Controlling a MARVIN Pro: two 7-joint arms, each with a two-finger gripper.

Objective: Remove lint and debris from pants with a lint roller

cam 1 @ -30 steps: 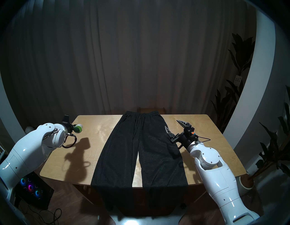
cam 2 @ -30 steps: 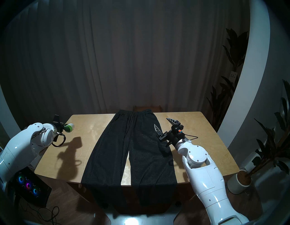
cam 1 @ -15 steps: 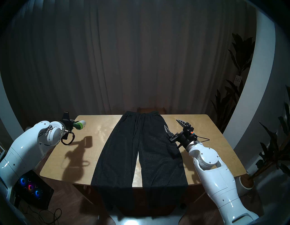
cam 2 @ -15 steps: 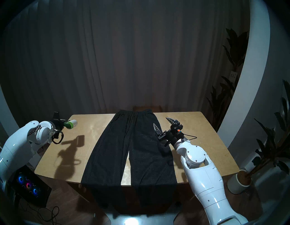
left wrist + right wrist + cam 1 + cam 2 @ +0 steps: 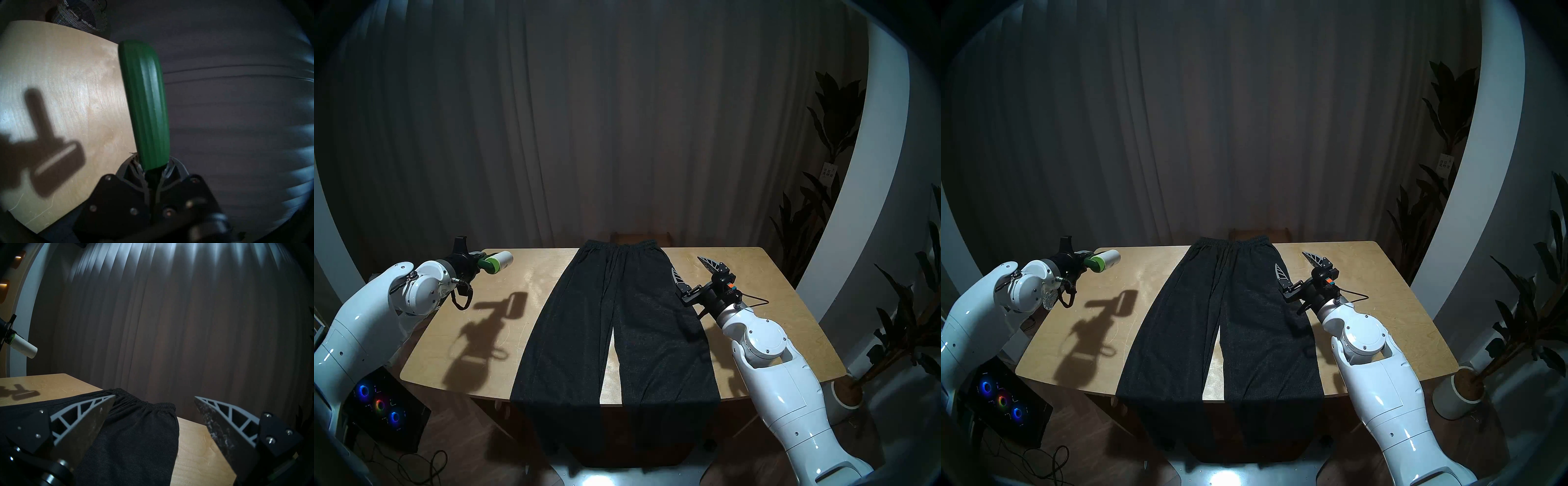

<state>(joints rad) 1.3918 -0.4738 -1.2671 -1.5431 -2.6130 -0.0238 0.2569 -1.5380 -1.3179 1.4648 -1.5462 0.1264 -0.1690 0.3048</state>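
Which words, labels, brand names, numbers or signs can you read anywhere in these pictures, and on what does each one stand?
None can be read.
Small white tag among the plant leaves at the right wall: dark marks on it, too small and blurred to read.
Lint roller, pants, table: no writing visible.

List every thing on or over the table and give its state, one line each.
Pants: spread flat on the table, waistband at the far edge, leg ends hanging over the near edge.
Lint roller: held in the air above the table's far left corner, clear of the pants.
Left gripper: shut on the roller's dark green handle.
Right gripper: open, empty, above the pants' right hip.
Table: bare wood either side of the pants.
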